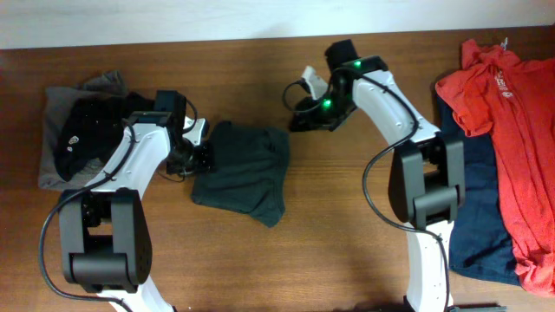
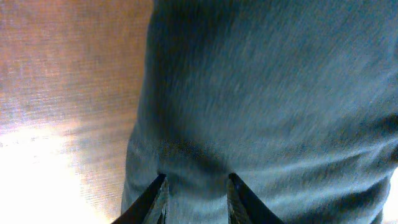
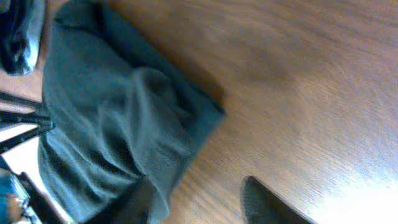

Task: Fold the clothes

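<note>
A dark green-black T-shirt lies folded into a rough rectangle at the middle of the wooden table. My left gripper is at the shirt's left edge. In the left wrist view its fingers are apart, with the shirt cloth beneath and between them. My right gripper is open just past the shirt's far right corner. In the right wrist view its fingers are wide apart over bare wood beside the shirt. No lettering shows on this shirt.
A pile of black and grey garments lies at the left, behind the left arm. A red shirt lies over a navy garment at the right edge. Bare wood lies in front of the shirt.
</note>
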`<state>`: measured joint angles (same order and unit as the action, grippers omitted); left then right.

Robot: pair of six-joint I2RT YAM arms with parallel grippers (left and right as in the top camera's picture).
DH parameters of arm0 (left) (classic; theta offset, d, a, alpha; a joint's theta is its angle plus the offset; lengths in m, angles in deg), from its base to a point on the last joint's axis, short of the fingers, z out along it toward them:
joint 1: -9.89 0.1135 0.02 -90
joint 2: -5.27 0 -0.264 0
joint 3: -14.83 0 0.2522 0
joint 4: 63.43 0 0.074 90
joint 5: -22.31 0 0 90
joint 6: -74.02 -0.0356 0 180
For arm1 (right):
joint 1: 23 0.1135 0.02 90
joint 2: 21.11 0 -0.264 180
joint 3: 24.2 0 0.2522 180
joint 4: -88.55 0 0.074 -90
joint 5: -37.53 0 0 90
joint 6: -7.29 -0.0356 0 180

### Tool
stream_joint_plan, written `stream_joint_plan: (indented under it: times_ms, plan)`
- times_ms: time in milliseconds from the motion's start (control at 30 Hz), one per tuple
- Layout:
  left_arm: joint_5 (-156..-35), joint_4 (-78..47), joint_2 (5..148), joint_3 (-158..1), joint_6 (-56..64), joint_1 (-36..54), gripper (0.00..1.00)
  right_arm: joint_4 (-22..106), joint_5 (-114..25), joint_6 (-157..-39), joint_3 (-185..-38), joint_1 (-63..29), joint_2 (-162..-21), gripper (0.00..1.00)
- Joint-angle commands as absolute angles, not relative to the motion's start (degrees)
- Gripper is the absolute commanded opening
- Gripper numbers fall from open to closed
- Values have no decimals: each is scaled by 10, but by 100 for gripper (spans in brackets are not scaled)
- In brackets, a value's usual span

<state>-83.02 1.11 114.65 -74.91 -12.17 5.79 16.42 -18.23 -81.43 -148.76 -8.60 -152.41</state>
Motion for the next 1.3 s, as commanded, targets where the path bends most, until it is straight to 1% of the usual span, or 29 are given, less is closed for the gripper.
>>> stream_joint_plan:
  times_ms: [0,100,133,200,300,367,400,467,533,600,700,800,833,867,933,967,1033,1100,1167,1200,1233,1267]
  plan:
    - [-855,-40,1146,-746,-123,56,41,195,-189,-785,-1497,-48,-1511,57]
    - [-853,-92,1146,-746,-124,56,43,209,-223,-785,-1497,-25,-1521,57]
    - [-842,-114,1146,-746,-124,56,46,210,-249,-787,-1494,-12,-1528,56]
    - [-825,-123,1147,-746,-124,55,48,211,-280,-787,-1486,0,-1535,50]
    - [-812,-123,1152,-745,-130,56,48,210,-299,-787,-1480,6,-1538,22]
    - [-812,-124,1159,-738,-130,56,49,210,-308,-792,-1481,4,-1538,8]
    - [-812,-124,1162,-736,-130,56,49,210,-307,-794,-1481,1,-1538,4]
    - [-812,-123,1181,-728,-130,56,49,195,-307,-823,-1485,-13,-1538,4]
    - [-816,-118,1196,-724,-130,56,45,181,-307,-846,-1487,-29,-1538,4]
    - [-816,-116,1207,-720,-130,56,43,164,-306,-866,-1487,-47,-1538,4]
    - [-816,-117,1215,-720,-130,56,43,144,-280,-860,-1487,-72,-1538,4]
    - [-816,-118,1216,-720,-130,56,43,141,-235,-824,-1487,-85,-1538,4]
    - [-816,-117,1216,-720,-130,56,43,141,-223,-814,-1487,-87,-1538,4]
    - [-817,-117,1216,-720,-130,56,43,141,-206,-804,-1487,-88,-1538,8]
    - [-819,-117,1216,-720,-130,56,43,144,-152,-768,-1487,-85,-1538,39]
    - [-819,-117,1216,-720,-130,56,43,149,-145,-763,-1486,-83,-1538,50]
    - [-819,-117,1216,-720,-130,56,43,164,-151,-760,-1486,-72,-1538,66]
    - [-819,-117,1216,-720,-130,56,43,181,-161,-761,-1483,-62,-1539,72]
    - [-819,-117,1216,-720,-130,56,43,196,-183,-761,-1481,-44,-1545,73]
    - [-819,-117,1216,-720,-130,56,43,196,-190,-761,-1480,-38,-1547,71]
    - [-819,-117,1215,-720,-130,56,43,196,-201,-761,-1480,-30,-1554,67]
    - [-819,-117,1216,-720,-130,56,43,194,-207,-761,-1480,-21,-1560,57]
